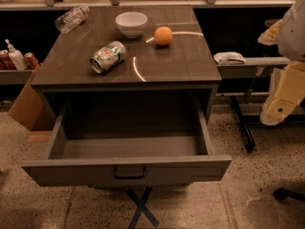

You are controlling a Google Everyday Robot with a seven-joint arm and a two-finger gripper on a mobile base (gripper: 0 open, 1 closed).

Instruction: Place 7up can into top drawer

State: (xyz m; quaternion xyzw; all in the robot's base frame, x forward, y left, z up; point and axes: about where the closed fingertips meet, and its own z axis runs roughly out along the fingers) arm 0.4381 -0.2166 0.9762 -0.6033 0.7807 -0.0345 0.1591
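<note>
7up can (pixel 108 56) lies on its side on the dark table (pixel 188 58), left of centre. Its long axis runs diagonally, with one silver end facing the table's front-left corner. Below the front edge, the top drawer (pixel 124 170) stands pulled open. The pale gripper (pixel 281 97) hangs at the far right, beside the table and well apart from the can. It is open.
</note>
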